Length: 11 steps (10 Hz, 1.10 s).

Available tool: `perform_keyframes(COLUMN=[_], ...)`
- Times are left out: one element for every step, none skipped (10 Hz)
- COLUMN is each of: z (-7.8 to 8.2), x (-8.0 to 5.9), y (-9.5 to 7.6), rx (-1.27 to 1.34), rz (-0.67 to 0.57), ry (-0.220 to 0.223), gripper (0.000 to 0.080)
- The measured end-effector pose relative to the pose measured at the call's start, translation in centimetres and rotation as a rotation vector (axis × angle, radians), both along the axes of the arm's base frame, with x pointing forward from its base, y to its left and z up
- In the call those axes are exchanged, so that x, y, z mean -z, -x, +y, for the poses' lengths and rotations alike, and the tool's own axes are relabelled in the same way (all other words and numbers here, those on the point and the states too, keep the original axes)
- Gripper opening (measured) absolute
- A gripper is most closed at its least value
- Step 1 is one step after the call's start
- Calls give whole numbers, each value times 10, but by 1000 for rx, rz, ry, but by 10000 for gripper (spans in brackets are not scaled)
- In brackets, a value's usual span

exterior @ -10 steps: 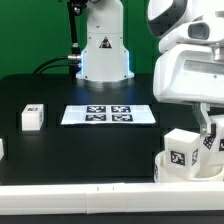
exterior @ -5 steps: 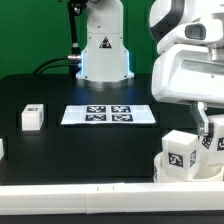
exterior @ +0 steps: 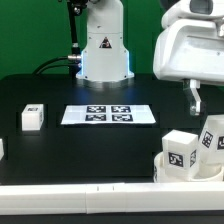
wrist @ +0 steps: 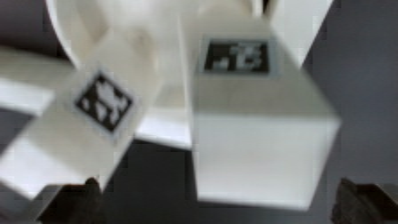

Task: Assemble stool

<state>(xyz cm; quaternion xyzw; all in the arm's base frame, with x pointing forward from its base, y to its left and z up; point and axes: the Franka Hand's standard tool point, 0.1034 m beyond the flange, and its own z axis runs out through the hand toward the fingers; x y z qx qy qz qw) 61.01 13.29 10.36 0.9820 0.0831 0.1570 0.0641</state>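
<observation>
No word, number or brand name could be read. Most signs were black-and-white square tags. Four stood printed on the marker board at mid-bench. One sat atop the lone leg at the exterior view's left. Two each showed on the front leg and the tilted leg at the near right. The wrist view showed two blurred tags on white stool pieces. A warning triangle on the robot base was too small to read.

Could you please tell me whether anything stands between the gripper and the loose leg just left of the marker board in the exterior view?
Nothing upright does. Only the marker board lies flat on the table between the gripper and that leg; the raised gripper should probably clear it.
</observation>
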Motion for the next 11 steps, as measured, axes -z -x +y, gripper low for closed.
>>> perform_keyframes(z=[4, 1, -3, -3, -3, -6, -13, -17, -17, -10, -10], x=[-4, -4, -3, -3, -3, -4, -10, -14, -16, -13, -13], y=[0, -2, -3, -4, -4, -5, -10, -14, -16, -14, -14], rx=[27, 79, 117, 112, 113, 130, 177, 204, 215, 219, 206], rz=[60, 78, 100, 95, 96, 106, 123, 146, 157, 160, 161], ry=[-7, -44, -68, -66, -66, -82, -121, -145, -156, -148, -144], gripper=[648, 649, 649, 649, 649, 649, 649, 649, 649, 649, 649])
